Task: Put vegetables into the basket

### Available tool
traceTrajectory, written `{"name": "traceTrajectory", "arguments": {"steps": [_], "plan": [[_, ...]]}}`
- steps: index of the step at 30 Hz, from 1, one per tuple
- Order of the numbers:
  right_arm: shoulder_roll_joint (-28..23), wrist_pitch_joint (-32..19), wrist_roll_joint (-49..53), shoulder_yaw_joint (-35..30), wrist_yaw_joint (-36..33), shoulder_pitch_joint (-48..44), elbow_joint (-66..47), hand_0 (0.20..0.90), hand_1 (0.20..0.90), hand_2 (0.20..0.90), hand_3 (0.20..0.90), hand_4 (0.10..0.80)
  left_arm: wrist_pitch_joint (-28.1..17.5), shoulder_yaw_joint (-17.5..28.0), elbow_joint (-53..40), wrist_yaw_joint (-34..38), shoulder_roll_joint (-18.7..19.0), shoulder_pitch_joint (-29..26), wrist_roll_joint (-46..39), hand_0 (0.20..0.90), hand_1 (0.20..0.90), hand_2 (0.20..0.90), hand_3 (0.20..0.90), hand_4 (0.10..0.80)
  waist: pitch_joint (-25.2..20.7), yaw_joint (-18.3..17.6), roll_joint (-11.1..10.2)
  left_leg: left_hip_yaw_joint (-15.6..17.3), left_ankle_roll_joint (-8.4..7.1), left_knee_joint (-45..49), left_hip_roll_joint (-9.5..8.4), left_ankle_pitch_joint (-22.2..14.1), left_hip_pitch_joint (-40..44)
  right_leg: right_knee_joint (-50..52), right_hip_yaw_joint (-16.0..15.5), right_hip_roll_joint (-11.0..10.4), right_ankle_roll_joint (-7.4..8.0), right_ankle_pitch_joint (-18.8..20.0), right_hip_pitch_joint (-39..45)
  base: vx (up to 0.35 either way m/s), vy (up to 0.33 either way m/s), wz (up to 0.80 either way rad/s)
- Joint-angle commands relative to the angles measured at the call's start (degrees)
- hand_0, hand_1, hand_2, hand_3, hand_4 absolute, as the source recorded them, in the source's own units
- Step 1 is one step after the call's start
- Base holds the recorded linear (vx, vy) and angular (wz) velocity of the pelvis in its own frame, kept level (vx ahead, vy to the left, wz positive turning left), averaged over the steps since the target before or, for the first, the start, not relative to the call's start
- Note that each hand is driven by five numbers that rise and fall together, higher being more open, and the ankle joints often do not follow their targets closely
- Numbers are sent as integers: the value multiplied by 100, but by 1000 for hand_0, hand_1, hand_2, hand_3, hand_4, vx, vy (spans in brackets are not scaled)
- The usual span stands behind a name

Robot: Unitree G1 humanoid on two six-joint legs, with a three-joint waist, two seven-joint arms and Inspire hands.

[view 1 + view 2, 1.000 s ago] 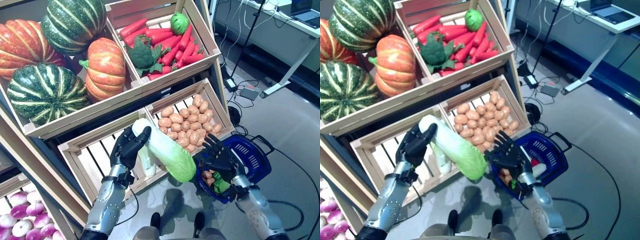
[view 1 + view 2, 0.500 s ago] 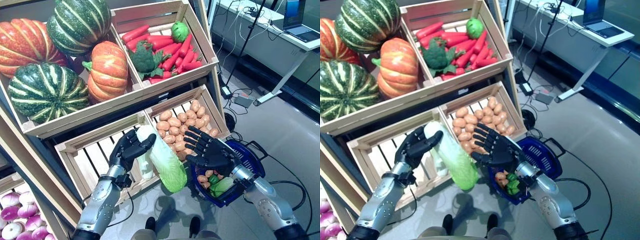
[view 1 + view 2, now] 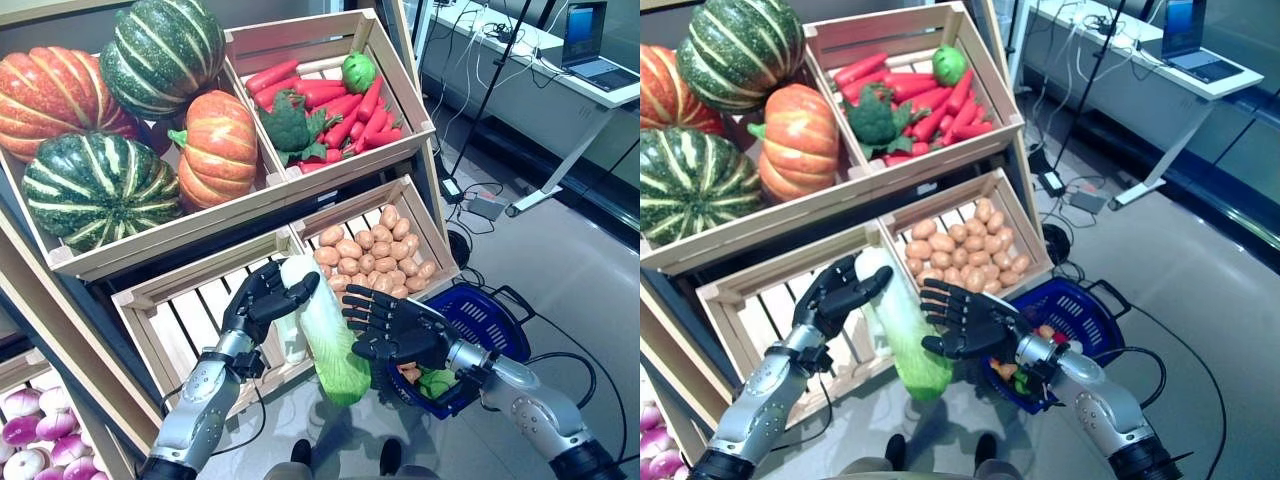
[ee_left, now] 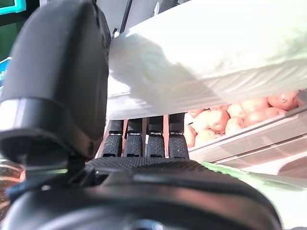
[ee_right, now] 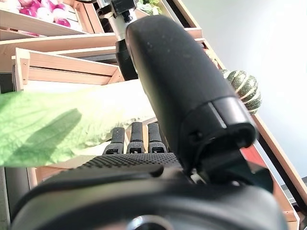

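Observation:
My left hand (image 3: pixel 262 300) is curled round the white stem end of a long napa cabbage (image 3: pixel 325 325), which hangs with its green leafy end down in front of the lower crates. In the left wrist view the thumb (image 4: pixel 62 72) lies over the cabbage (image 4: pixel 206 62). My right hand (image 3: pixel 400 325) stands open with fingers spread against the cabbage's green end; in the right wrist view the leaf (image 5: pixel 43 129) lies behind its fingertips (image 5: pixel 132 136). The blue basket (image 3: pixel 490 315) sits just behind the right wrist and holds potatoes and something green.
A slatted crate (image 3: pixel 190 315) behind the left hand holds another pale vegetable. A potato crate (image 3: pixel 375 255) is beside it; pumpkins (image 3: pixel 215 145) and a carrot and broccoli crate (image 3: pixel 330 95) are above. Onions (image 3: pixel 25 450) lie lower left. A desk (image 3: pixel 560 85) and cables stand to the right.
My right hand has moved left from above the basket to the cabbage's green end. The cabbage now hangs steeper, its tip lower. The view has shifted slightly.

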Motion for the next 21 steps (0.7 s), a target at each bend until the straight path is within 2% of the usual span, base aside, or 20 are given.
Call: {"name": "traceTrajectory", "arguments": {"steps": [1,5,12,21], "plan": [[-100,99,83,366,460,-414,-503,900,900,900,900,800,-599,-252,-819,-552,63,-955,-251,300,300,300,300,400,-481,121,-141,33,-133,7,-91,-384,4,12,-135,-321,348,-141,320,0,0,0],[-181,241,9,466,505,-406,-473,900,900,900,900,800,-627,-329,-893,-775,97,-985,-374,300,300,300,300,400,-489,114,-150,50,-133,7,-80,-387,10,22,-120,-319,345,-150,318,3,1,-1],[-138,105,-71,572,189,-488,-342,900,900,900,900,800,-579,-458,-972,-819,108,-1059,-302,300,300,300,300,400,-506,111,-151,23,-121,7,-86,-401,27,10,-77,-313,348,-144,330,0,0,0],[153,35,-320,405,-841,-302,-313,900,900,900,900,800,-591,-401,-1001,-775,59,-1000,-82,300,300,300,300,400,-526,53,-125,51,-109,7,-73,-403,33,11,-8,-309,350,-143,309,0,0,0]]}}
